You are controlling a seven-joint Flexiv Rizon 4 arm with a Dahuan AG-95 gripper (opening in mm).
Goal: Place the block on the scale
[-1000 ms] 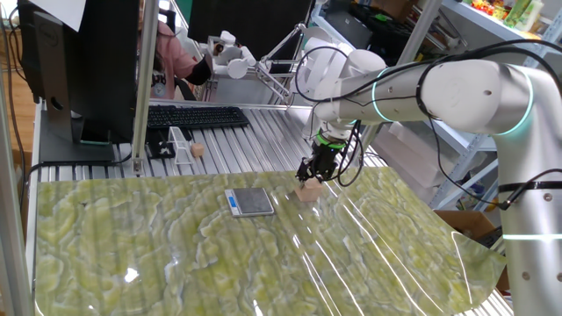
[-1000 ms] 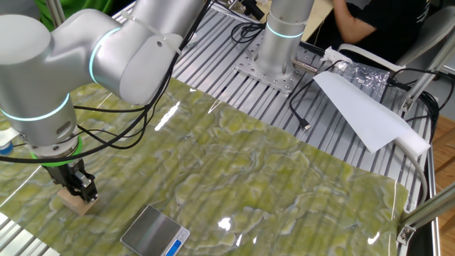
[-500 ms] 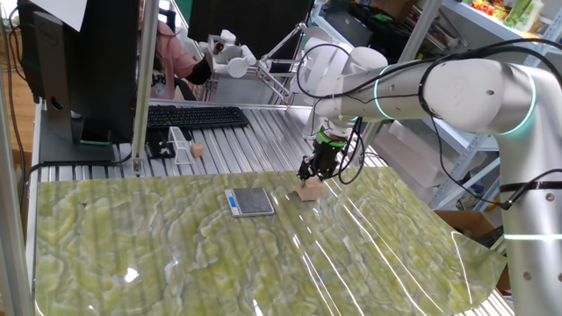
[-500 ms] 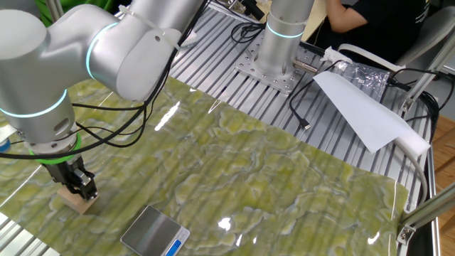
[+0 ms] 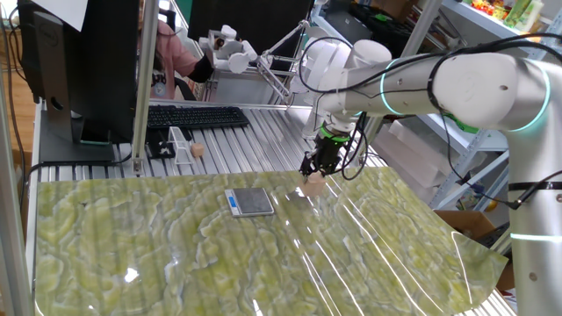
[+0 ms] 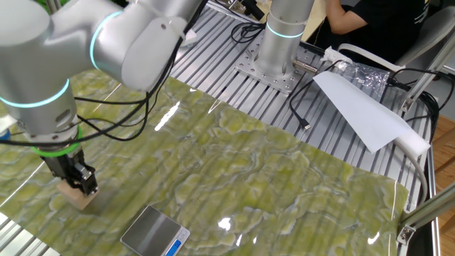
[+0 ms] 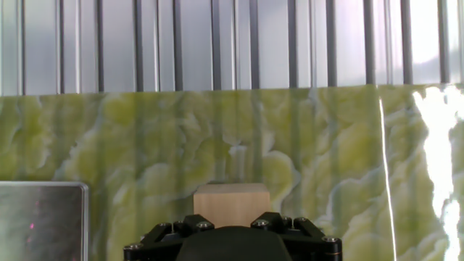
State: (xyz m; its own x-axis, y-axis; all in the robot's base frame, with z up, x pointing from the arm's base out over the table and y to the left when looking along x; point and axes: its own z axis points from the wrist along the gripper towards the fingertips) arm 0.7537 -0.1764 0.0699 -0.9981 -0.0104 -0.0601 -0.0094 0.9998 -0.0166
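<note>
Robot arm w/ two-finger gripper (image 5: pixel 313 172) pointing straight down, jaws clamped on the block (image 5: pixel 313 179), a small tan wooden cube held just clear of the green marbled mat (image 5: pixel 176 254). In the other fixed view the gripper (image 6: pixel 79 189) pinches the block (image 6: pixel 78 199) from above, the cube hanging under the black fingers (image 6: pixel 87 183), lifted off the mat (image 6: pixel 270 171). The scale (image 5: pixel 250 202), flat w/ dark grey plate and blue front strip, lies on the mat at approx. 8 o'clock from the block in one fixed view, near but apart; in the other fixed view the scale (image 6: pixel 155 232) sits at approx. 4 o'clock from the cube. Hand view: block (image 7: pixel 231 203) centred at bottom, partly hidden by the gripper body, w/ a corner of the scale (image 7: pixel 42 217) at 9 o'clock. Behind the mat in one fixed view, a black keyboard (image 5: pixel 195 116) at 10 o'clock and a tiny tan block (image 5: pixel 198 150) rest on the ribbed metal tabletop (image 5: pixel 263 140). Nothing on the scale's plate.
</note>
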